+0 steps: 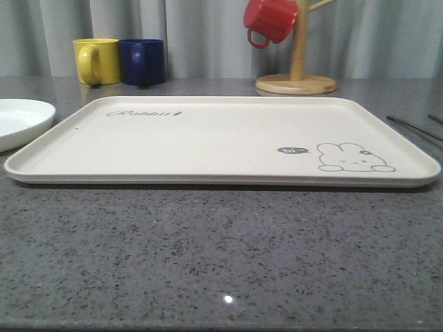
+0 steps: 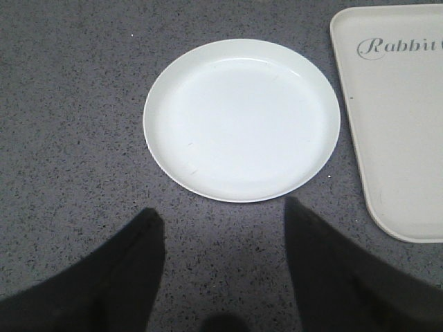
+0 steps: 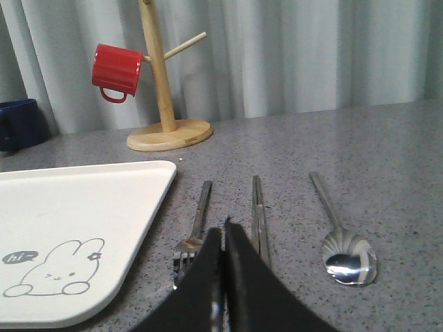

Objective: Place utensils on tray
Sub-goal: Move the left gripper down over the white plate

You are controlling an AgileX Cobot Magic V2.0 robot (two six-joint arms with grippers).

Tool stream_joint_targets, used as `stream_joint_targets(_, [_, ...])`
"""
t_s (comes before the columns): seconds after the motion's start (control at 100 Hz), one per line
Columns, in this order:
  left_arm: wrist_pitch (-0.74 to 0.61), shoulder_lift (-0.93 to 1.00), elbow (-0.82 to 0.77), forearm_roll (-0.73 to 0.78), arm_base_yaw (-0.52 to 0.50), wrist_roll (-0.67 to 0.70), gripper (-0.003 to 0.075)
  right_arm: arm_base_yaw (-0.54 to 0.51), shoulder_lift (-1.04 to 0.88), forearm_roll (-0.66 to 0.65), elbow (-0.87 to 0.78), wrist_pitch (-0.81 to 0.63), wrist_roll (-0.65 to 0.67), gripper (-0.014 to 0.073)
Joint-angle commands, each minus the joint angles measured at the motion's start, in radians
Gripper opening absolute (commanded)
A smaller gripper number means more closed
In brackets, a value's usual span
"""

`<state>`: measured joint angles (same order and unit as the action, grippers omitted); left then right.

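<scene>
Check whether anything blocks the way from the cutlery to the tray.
Nothing visible does. The fork, chopsticks and spoon lie on bare counter beside the tray, whose surface is empty; the mug tree stands well behind.

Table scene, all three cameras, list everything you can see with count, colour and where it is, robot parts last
tray: 1, cream with grey rabbit drawing, centre of the grey table, bare
plate: 1, white, on the table left of the tray
fork: 1, silver, on the table right of the tray
chopsticks: 1 pair, silver, right of the fork
spoon: 1, silver, right of the chopsticks
yellow mug: 1, back left, behind the tray
blue mug: 1, dark blue, beside the yellow mug
red mug: 1, hanging on the mug tree
mug tree: 1, light wood, back right
left gripper: black, open, near the plate
right gripper: black, shut, empty, near the fork and chopsticks
</scene>
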<state>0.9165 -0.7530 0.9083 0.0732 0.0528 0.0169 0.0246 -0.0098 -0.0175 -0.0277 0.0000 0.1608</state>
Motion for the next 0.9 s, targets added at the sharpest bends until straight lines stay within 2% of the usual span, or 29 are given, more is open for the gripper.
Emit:
stream_joint_targets(0.0, [-0.076,-0.004,0.033,-0.008,-0.004,0.002,0.045,-0.005,-0.023,0.0,0.018,-0.079,-0.009,-0.0068])
stream_joint_targets(0.17, [-0.11,-0.042,0.044,-0.008,-0.004,0.002,0.045,-0.005,-0.023,0.0,0.018,-0.079,-0.009,-0.0068])
stream_joint_targets(0.33, [-0.11,-0.173,0.107,0.002,-0.009,0.027,0.045,-0.005,-0.023,0.0,0.018,-0.079,-0.009,-0.0068])
stream_joint_targets(0.69, [-0.1,-0.533,0.34,0.002,-0.137,0.007,0.045,-0.005,-0.023,0.0,0.018,-0.079,-0.009,-0.0068])
stream_joint_targets(0.89, [-0.064,-0.685,0.411,0.002,-0.193,-0.029,0.045,-0.005,-0.023,0.0,0.018,-0.079,-0.009,-0.0068])
